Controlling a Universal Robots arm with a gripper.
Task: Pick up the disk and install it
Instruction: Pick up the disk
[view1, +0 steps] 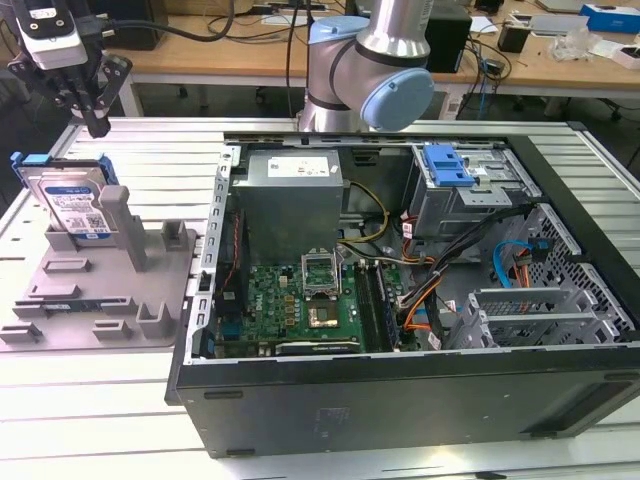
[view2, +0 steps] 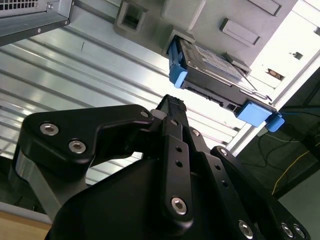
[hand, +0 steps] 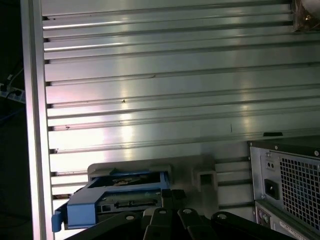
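One disk (view1: 72, 200), flat silver metal drive in blue plastic carrier (view1: 32, 160), stands in grey fixture (view1: 100, 290), exterior view's left | black gripper (view1: 98, 125) above, closed, empty | likely rigid, weighty, shock-sensitive: grasp carrier edges.

I'm seeing my arm (view1: 385, 40) in silver tubing with pale blue joint caps (view1: 397, 97). The hand (view2: 172, 106) is black linkage plates dotted with silver screws (view2: 76, 146), with a black cable (view1: 200, 35) and possibly a white camera block (view1: 55, 25) on top.
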